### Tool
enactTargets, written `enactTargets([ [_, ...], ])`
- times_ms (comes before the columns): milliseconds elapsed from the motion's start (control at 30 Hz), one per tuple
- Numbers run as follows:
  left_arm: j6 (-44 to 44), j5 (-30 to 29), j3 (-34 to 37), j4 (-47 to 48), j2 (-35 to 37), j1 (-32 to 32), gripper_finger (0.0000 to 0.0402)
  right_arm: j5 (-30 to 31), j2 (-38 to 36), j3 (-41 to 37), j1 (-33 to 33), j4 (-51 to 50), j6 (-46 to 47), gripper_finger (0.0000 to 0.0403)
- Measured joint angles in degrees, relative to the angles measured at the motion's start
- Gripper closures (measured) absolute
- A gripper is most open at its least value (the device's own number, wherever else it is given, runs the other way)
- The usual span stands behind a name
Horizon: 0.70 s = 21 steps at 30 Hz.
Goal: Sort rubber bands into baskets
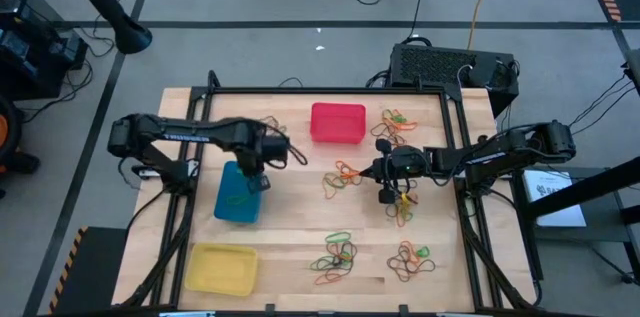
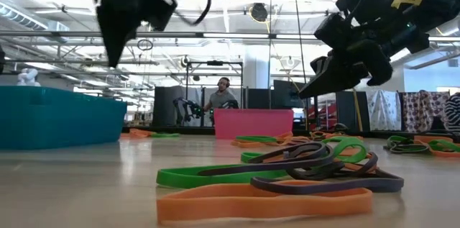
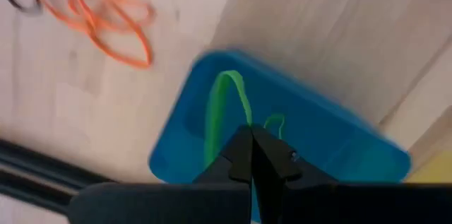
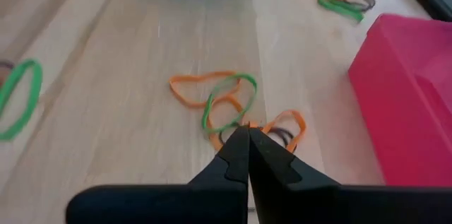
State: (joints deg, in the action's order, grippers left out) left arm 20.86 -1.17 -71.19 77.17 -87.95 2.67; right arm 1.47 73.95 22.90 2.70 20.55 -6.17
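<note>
From above, we see green loops already inside the blue rectangular plastic basket (image 1: 237, 195), while the red basket (image 1: 337, 123) and yellow basket (image 1: 222, 267) look empty and thin elastic rubber bands (image 1: 338, 255) litter the wooden desk (image 1: 290, 222). Low down, bands lie heaped in the foreground. The left gripper (image 3: 251, 139), pressed together, hovers over the blue basket; the right gripper (image 4: 248, 138), also pressed together, sits above an orange-green cluster. Most sorting remains, we judge.
</note>
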Motion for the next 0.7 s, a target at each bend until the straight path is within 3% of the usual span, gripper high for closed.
enactTargets([
  [400, 4.33, -1.96, 11.64, -2.46, 0.03, -2.06, 0.0399, -0.02, 0.00, 0.00, -0.04, 1.57, 2.51, 0.0403],
  [700, 2.17, -2.78, 11.67, -3.15, 0.03, -1.99, 0.0328, -0.02, 0.00, 0.00, -0.04, 1.56, 2.37, 0.0403],
])
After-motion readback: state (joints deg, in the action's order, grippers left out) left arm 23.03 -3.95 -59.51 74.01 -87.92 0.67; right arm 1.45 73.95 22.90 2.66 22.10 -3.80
